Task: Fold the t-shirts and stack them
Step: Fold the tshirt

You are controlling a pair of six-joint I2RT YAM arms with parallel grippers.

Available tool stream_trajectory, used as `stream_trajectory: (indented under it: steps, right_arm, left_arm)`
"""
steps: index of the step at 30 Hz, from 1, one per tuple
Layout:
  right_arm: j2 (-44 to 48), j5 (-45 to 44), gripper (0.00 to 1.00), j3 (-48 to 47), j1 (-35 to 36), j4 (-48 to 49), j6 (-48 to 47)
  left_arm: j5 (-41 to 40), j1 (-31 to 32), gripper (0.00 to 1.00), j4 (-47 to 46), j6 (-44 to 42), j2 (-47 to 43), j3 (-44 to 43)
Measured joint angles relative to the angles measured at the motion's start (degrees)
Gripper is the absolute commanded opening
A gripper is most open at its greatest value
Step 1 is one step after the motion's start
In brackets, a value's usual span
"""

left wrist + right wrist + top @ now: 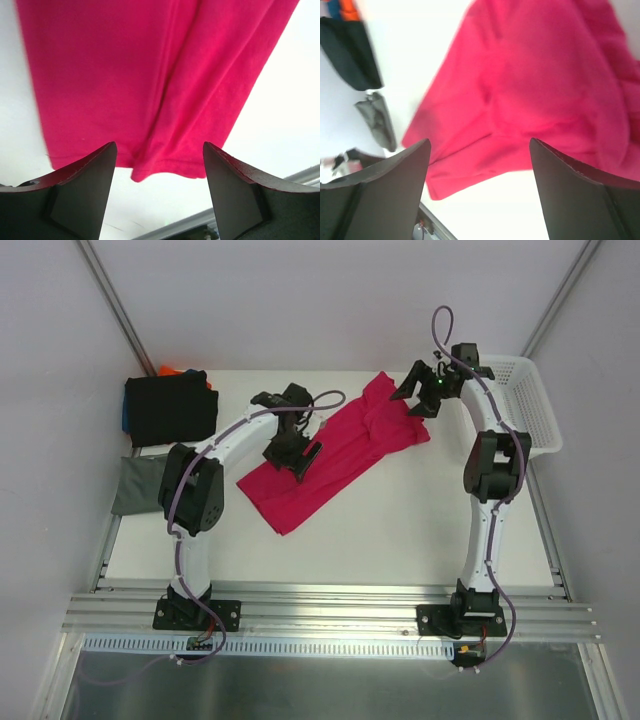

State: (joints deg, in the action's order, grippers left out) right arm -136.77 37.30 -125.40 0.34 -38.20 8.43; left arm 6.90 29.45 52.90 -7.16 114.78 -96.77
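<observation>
A crimson-pink t-shirt [335, 445] lies folded into a long band, running diagonally across the white table. My left gripper [298, 458] hovers over its lower-left half. It is open, and in the left wrist view the shirt's hem [150, 75] lies below the spread fingers [159, 146] with nothing between them. My right gripper [416, 400] hangs open by the shirt's upper-right end. The right wrist view shows the pink cloth [530, 75] beneath the right gripper [480, 142]. At the back left a folded black shirt [170, 410] tops a stack over orange [172, 370] and blue [127, 418] ones. A folded grey-green shirt [135, 485] lies in front of the stack.
A white mesh basket [532, 400] stands at the table's back right edge. Metal rails [330, 615] run along the near edge by the arm bases. Grey walls close in the table on the left, back and right.
</observation>
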Motion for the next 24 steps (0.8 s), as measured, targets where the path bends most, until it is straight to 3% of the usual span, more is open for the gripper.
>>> stream_trajectory:
  steps: [7, 15, 24]
  right_arm:
    - [7.6, 2.6, 0.84, 4.5, 0.4, 1.9, 1.7]
    - [5.4, 2.5, 0.85, 7.6, 3.1, 1.2, 2.1]
    - [1.2, 1.6, 0.86, 7.7, 5.7, 1.0, 1.3]
  left_arm:
    - [-0.2, -2.6, 0.70, -0.4, -0.4, 5.4, -8.9]
    - [0.8, -7.6, 0.70, -0.8, -0.3, 13.9, -12.5]
    - [2.2, -13.0, 0.70, -0.9, -0.3, 14.8, -11.6]
